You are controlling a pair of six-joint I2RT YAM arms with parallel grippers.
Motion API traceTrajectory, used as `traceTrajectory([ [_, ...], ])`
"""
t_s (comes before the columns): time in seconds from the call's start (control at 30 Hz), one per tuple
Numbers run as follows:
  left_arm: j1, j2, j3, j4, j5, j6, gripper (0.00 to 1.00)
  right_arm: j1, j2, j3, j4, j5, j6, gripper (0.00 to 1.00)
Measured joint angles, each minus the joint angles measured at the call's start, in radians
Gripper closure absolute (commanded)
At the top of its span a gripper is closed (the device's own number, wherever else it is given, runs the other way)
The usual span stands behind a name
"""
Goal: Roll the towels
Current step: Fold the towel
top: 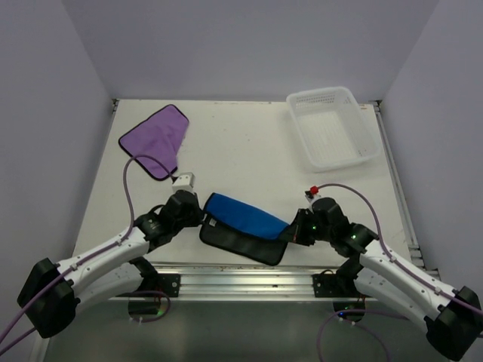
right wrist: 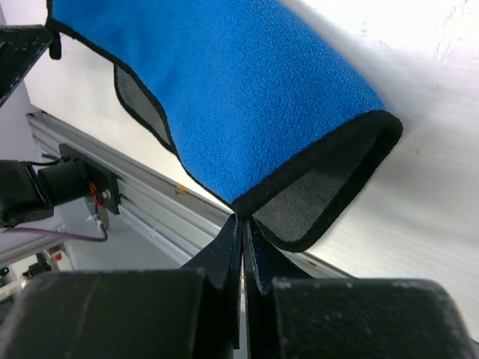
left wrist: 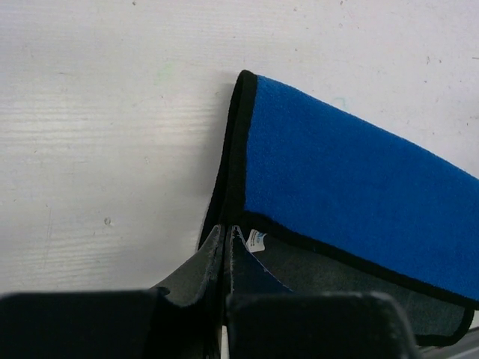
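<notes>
The blue towel (top: 245, 217) lies near the table's front edge, its blue face folded over the grey, black-hemmed underside (top: 241, 243). My left gripper (top: 205, 219) is shut on its left end; in the left wrist view the fingertips (left wrist: 226, 232) pinch the hem beside the blue towel (left wrist: 337, 179). My right gripper (top: 290, 231) is shut on the right end. In the right wrist view the right gripper (right wrist: 243, 221) pinches a hemmed corner of the blue towel (right wrist: 247, 97). The purple towel (top: 156, 139) lies flat at the far left, away from both grippers.
A white perforated basket (top: 364, 128) stands at the back right. A metal rail (top: 249, 273) runs along the table's front edge, just below the towel. Grey walls close in the table on three sides.
</notes>
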Motion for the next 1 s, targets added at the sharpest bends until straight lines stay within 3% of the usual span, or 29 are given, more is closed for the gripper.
traceTrajectory([
  [1.0,0.000,-0.143,-0.090,-0.107,0.084,-0.054,1.00,0.000,-0.014,-0.070,-0.078,-0.161,-0.030,1.00],
])
